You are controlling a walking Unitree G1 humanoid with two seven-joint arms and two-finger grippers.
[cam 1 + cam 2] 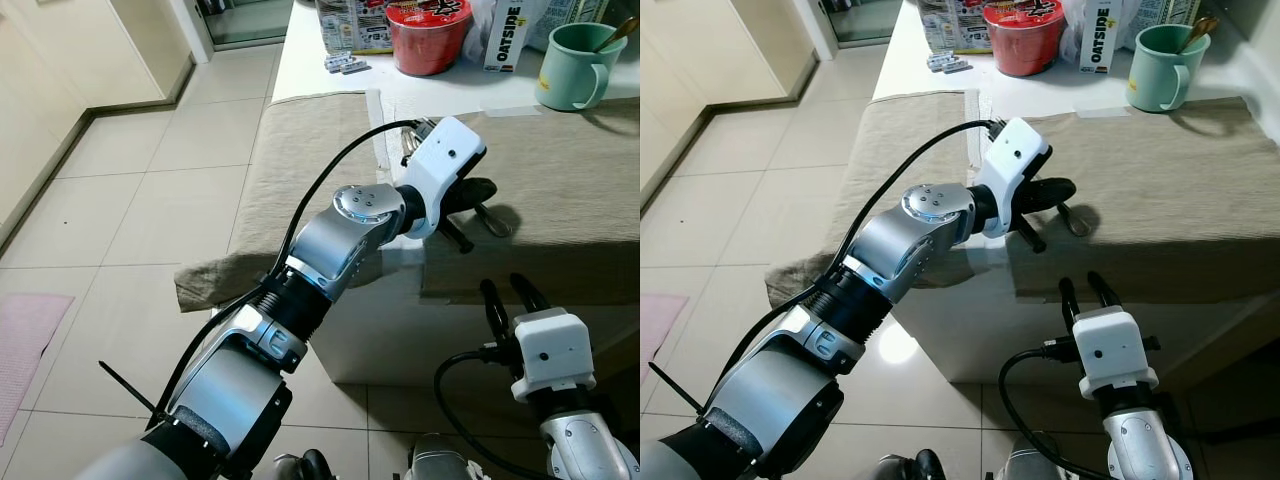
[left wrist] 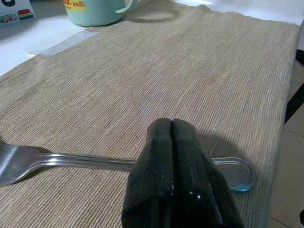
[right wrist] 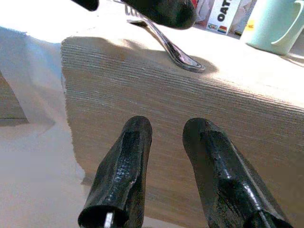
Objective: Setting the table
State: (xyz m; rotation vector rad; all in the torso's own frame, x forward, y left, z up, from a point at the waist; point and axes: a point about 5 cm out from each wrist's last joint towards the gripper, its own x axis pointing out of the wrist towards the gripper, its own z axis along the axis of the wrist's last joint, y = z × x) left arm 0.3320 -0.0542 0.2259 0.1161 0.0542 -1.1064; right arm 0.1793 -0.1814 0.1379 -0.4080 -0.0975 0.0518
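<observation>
A silver fork (image 2: 71, 161) lies flat on the beige placemat (image 1: 570, 170) near the table's front edge, its handle end (image 1: 497, 224) pointing toward me. My left gripper (image 1: 485, 188) hovers right over the fork's handle with its two black fingers (image 2: 161, 156) pressed together, shut with nothing between them. My right gripper (image 1: 508, 292) hangs below the table edge in front of the placemat's overhang, its fingers (image 3: 126, 161) spread open and empty.
A green mug (image 1: 575, 65) with a spoon stands at the back right. To its left are a red bowl (image 1: 428, 35) and an Oatside carton (image 1: 505, 35). A second beige cloth (image 1: 310, 170) drapes over the table's left end. Tiled floor stretches to the left.
</observation>
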